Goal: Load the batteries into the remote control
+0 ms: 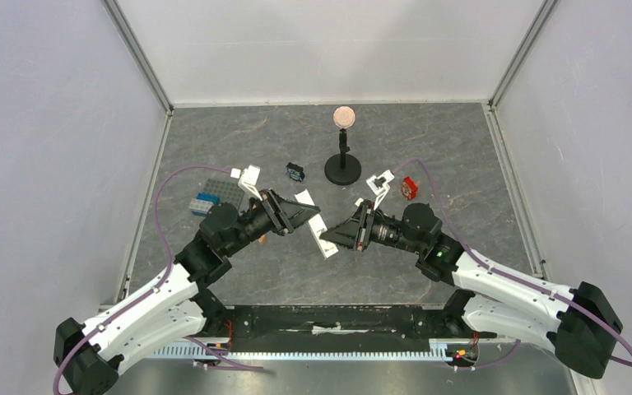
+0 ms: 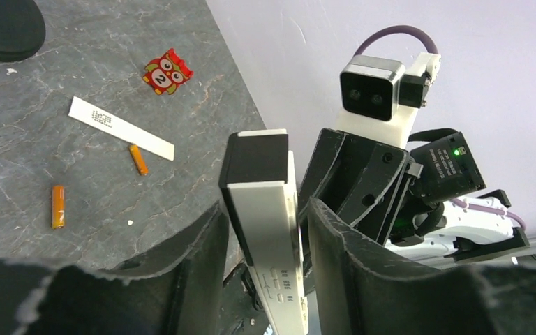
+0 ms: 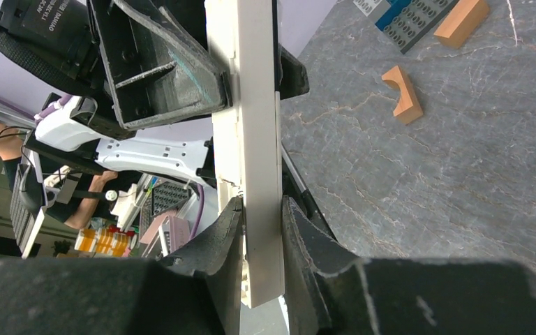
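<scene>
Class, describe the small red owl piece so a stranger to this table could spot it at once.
Start at the black round-based stand near the back of the grey marbled table. Just right of its base lies a small flat red owl piece. It is the only red piece on the table, with big white eyes.
</scene>
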Tool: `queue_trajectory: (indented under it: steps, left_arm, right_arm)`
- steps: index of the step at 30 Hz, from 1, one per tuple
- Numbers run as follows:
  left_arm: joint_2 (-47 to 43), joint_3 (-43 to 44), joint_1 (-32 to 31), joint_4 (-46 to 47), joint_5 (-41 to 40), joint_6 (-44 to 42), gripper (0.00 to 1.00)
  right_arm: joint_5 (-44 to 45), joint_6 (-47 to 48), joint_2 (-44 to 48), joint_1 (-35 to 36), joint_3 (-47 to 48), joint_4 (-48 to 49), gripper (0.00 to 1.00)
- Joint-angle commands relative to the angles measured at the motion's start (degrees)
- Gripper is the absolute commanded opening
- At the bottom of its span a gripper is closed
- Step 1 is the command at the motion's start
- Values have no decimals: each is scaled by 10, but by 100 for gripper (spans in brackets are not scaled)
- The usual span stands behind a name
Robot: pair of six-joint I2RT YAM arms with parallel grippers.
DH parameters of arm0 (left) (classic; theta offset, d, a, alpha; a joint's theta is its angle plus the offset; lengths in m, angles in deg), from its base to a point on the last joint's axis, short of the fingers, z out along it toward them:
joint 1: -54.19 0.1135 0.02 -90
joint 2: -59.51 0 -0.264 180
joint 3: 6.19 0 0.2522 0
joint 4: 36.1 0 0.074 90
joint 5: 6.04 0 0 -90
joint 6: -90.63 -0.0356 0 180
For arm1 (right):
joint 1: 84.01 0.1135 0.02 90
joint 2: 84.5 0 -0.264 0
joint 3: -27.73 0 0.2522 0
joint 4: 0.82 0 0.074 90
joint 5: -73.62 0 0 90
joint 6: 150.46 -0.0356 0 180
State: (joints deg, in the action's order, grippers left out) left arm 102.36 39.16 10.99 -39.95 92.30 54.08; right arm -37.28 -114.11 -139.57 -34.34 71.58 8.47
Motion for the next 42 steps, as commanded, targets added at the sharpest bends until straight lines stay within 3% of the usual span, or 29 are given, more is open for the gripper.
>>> queue_trajectory:
  steps: [1, 4, 7, 11, 14, 17, 21, 25, 31, 42]
  left_arm:
    - [-2, -15, 0, 56, 18, 33, 47]
    - [-6, -19, 0, 56, 19, 29, 29]
    - [-11, -18, 0, 49, 19, 11, 4]
    - [-30, -13, 0, 32, 17, -45, 2]
    - [-53, -10, 0, 9, 12, -95, 2]
    - [-84, -10, 0, -15, -5, -131, 2]
    - [-121, 2, 0, -78, -57, -168, 2]
    - [-143, 21, 0, -149, -102, -198, 2]
    - [-158, 29, 0, -201, -153, -215, 2]
    - [-158, -8, 0, -186, -164, -210, 2]
  right_arm:
    - [-2, -17, -9, 2, 12, 40, 0]
    - [2, -20, -15, 2, 13, 34, 1]
    - [7, -18, -14, 2, 14, 22, 17]
    - [14, -6, 2, 1, 12, -4, 44]
    - [14, 1, 25, 2, 10, -24, 60]
    - [24, 20, 47, 1, 15, -55, 69]
    - [101, 85, 51, 1, 59, -185, 69]
    - [180, 104, 16, 1, 83, -267, 62]
    - [282, 85, -97, 8, 114, -308, 46]
    - [479, 21, -292, 50, 210, -372, 46]
